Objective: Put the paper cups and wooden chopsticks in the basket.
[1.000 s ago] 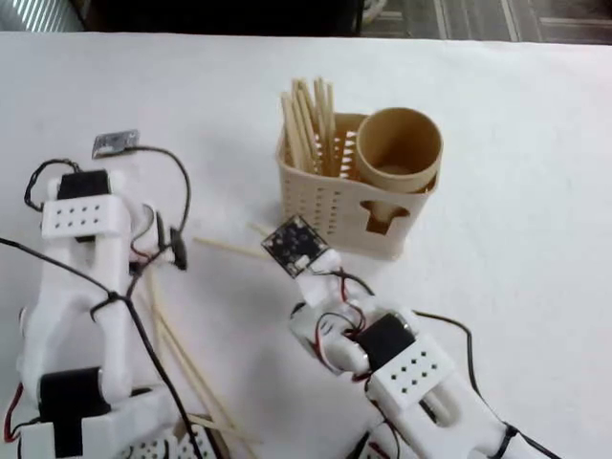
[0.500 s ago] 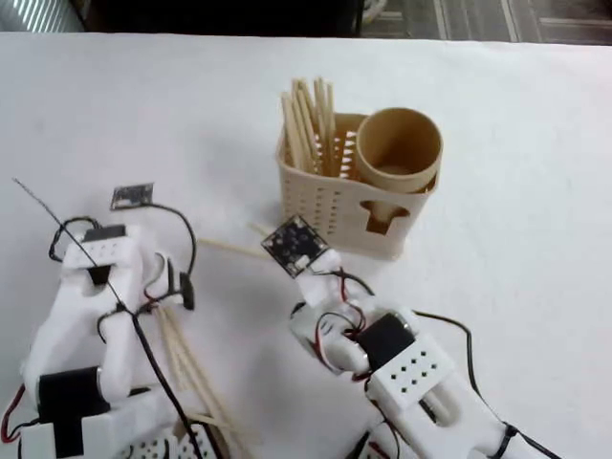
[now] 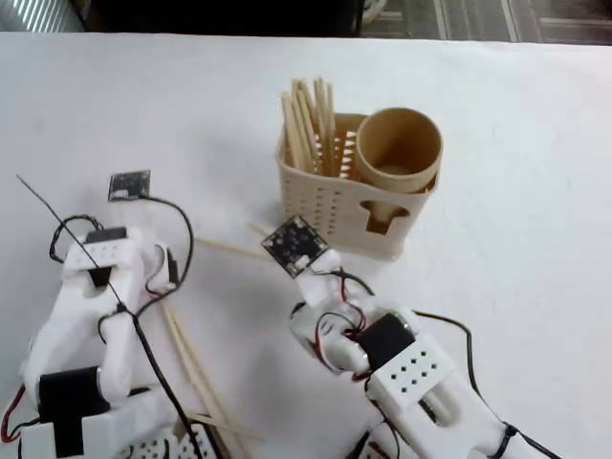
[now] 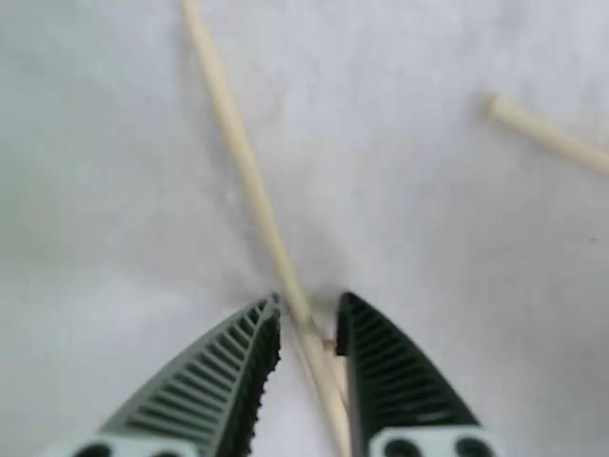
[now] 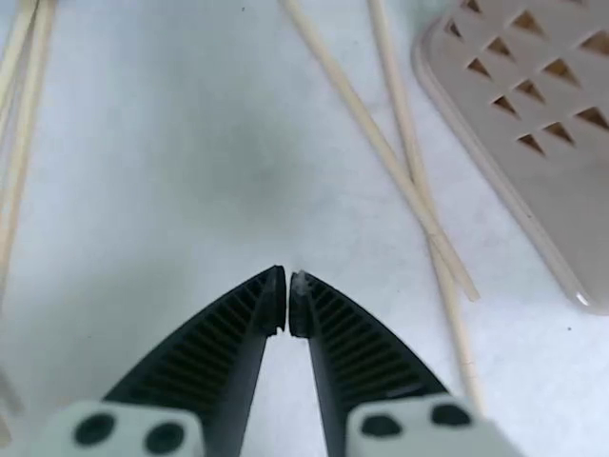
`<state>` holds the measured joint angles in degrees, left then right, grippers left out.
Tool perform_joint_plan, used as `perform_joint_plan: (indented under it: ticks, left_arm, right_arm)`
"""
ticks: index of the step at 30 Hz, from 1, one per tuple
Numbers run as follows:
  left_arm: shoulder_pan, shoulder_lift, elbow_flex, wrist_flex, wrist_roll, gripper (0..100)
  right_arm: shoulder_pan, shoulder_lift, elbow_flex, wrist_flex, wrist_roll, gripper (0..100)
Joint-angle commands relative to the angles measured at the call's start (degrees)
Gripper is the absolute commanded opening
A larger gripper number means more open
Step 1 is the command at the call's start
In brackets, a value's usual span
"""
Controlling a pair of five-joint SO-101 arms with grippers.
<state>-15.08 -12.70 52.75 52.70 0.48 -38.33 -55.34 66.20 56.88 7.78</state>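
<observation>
- Tabletop: white, with the basket near its middle. Loose chopsticks lie on the near side, so the clearing job looks only partly done.
- Left arm: over the past second it has drawn back toward its base. It now folds down over the loose chopsticks beside it, apparently lining up the next pick.
- Right arm: low in front of the basket, wrist tipped toward the tabletop. The right gripper has its fingers pressed together on nothing.
- Basket contents: a paper cup stands beside an upright bundle of chopsticks.
- Left gripper: fingers a little apart, straddling a chopstick that lies flat on the tabletop, and the end of a second one beside it. They are not yet clamped on either.
</observation>
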Motion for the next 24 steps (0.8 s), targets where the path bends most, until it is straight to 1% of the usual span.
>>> perform_joint_plan:
  ticks: [1, 8, 13, 15, 19, 24]
  left_arm:
    - [2.42, -0.04, -0.62, -1.93, 0.18, 3]
    - [3.21, 0.04, -5.63, -5.89, 0.18, 2]
    - [3.3, -0.48, -11.96, -5.54, 0.26, 2]
    - [3.3, -0.48, -14.51, -3.43, 0.26, 2]
    - [3.3, -0.57, -22.07, 3.87, 0.0, 2]
    - [4.09, -0.57, -37.36, 13.63, 0.0, 2]
  right_arm:
    - [0.57, -1.1, -0.26, -0.57, 0.18, 1.8]
    - [0.57, -1.1, -0.26, -0.66, 0.18, 1.8]
    - [0.57, -1.1, -0.26, -0.66, 0.18, 1.8]
    - [0.57, -1.1, -0.26, -0.66, 0.18, 1.8]
    - [0.66, -1.1, -0.26, -0.66, 0.18, 1.8]
    - [0.66, -1.1, -0.26, -0.66, 0.18, 1.8]
